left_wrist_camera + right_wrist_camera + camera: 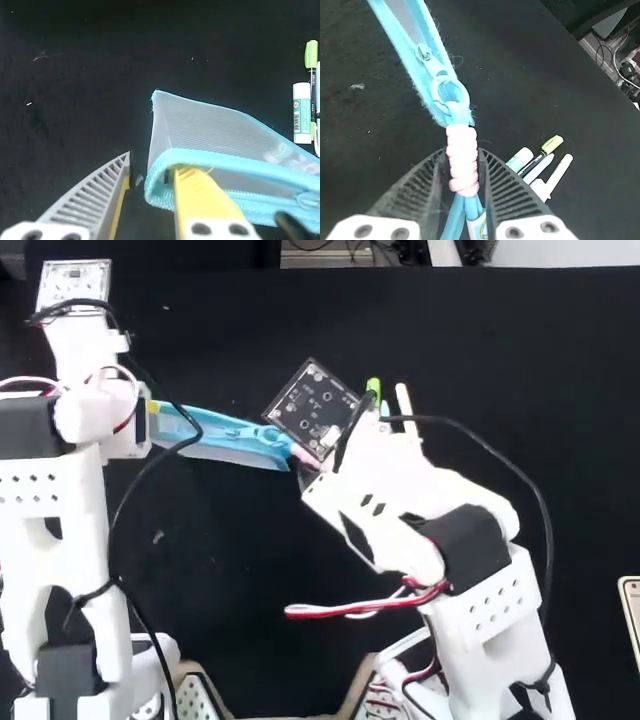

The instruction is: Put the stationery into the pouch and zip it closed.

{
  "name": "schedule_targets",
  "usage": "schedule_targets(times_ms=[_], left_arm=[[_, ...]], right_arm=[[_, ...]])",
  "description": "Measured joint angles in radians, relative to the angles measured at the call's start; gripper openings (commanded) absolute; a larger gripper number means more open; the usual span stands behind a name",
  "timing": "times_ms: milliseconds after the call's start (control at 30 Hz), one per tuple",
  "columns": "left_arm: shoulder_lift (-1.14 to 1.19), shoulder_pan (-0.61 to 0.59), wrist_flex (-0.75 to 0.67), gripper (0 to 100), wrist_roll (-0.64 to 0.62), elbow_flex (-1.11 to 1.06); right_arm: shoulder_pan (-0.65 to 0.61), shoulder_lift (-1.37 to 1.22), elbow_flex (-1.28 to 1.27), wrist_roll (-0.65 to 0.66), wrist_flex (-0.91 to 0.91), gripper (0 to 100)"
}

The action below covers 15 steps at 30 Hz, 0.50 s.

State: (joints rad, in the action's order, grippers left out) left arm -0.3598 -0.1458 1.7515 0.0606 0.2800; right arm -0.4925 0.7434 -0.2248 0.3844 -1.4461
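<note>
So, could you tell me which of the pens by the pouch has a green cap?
The dark-barrelled pen lying between the glue stick and the light blue and white markers; it alone has a lime-green cap, and the rest are light blue or white.

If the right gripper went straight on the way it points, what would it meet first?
The pouch: the right gripper, shut on the pink zipper pull, points along the zipper, so its slider probably comes first. The pens lie off that line.
</note>
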Motion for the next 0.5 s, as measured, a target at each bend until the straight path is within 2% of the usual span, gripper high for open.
schedule_targets(times_ms=[33, 67, 333, 500], left_arm=[[0.000, 0.008, 0.000, 2, -0.002, 0.000], [0.000, 0.011, 0.000, 4, -0.002, 0.000], [-0.005, 0.025, 0.002, 3, -0.051, -0.021], [-0.114, 0.041, 0.002, 3, -0.066, -0.087]], right_arm=[[0.009, 0.000, 0.000, 0.000, 0.000, 1.1], [0.020, 0.000, 0.000, 0.000, 0.000, 1.1], [0.157, 0.000, -0.002, 0.000, 0.000, 1.1], [0.181, 0.000, 0.002, 0.000, 0.000, 1.1]])
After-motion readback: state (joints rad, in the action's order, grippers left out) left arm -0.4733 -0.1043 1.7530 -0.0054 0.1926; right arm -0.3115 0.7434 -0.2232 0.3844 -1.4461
